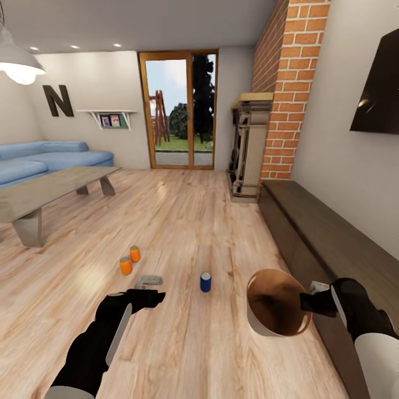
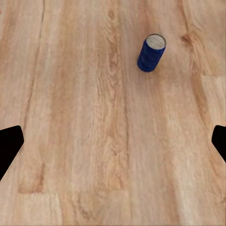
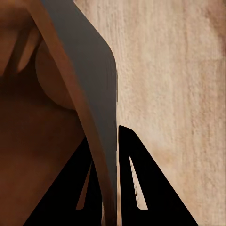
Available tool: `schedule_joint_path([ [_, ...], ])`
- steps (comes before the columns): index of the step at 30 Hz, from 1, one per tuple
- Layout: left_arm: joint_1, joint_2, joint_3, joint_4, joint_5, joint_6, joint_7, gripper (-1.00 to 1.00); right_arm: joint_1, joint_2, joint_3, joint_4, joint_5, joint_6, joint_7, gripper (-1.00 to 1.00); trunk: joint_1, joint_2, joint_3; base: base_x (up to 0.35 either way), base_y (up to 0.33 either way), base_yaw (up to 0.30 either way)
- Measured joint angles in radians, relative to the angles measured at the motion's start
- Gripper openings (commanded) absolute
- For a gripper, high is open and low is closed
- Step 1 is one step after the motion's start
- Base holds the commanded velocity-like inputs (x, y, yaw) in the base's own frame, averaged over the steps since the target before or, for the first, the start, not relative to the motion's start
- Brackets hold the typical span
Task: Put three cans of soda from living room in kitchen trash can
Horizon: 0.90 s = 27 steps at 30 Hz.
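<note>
Two orange cans [image 1: 126,265] [image 1: 135,254] stand upright and close together on the light wood floor. The blue can [image 1: 205,282] [image 2: 151,52] stands alone to their right. My left gripper [image 1: 148,281] [image 2: 115,143] hovers open over the floor between the orange pair and the blue can, holding nothing. The copper-brown trash can [image 1: 277,302] [image 3: 42,117] hangs tilted above the floor, its mouth facing the camera and its inside looking empty. My right gripper [image 1: 308,302] [image 3: 106,136] is shut on its rim, one finger inside the wall and one outside.
A dark low cabinet [image 1: 332,238] runs along the right wall beside the bin, under a wall TV [image 1: 379,83]. The brick fireplace [image 1: 288,83] stands beyond it. A grey low table [image 1: 50,188] and blue sofa [image 1: 44,160] sit at the left. A glass door [image 1: 180,111] is at the back.
</note>
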Motion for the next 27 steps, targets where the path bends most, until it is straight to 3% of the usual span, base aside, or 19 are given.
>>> schedule_joint_path([
  [15, 0.000, 0.000, 0.001, 0.000, 0.000, -0.001, 0.000, 1.00, 0.002, 0.003, 0.000, 0.000, 0.001, 0.000, -0.001, -1.00, 0.000, 0.000, 0.010, 0.198, 0.202, -0.167],
  [27, 0.000, 0.000, 0.000, -0.001, 0.000, 0.000, 0.000, 1.00, 0.004, 0.004, 0.002, 0.000, 0.007, 0.000, -0.002, -1.00, 0.000, 0.000, 0.011, -0.167, 0.137, -0.008],
])
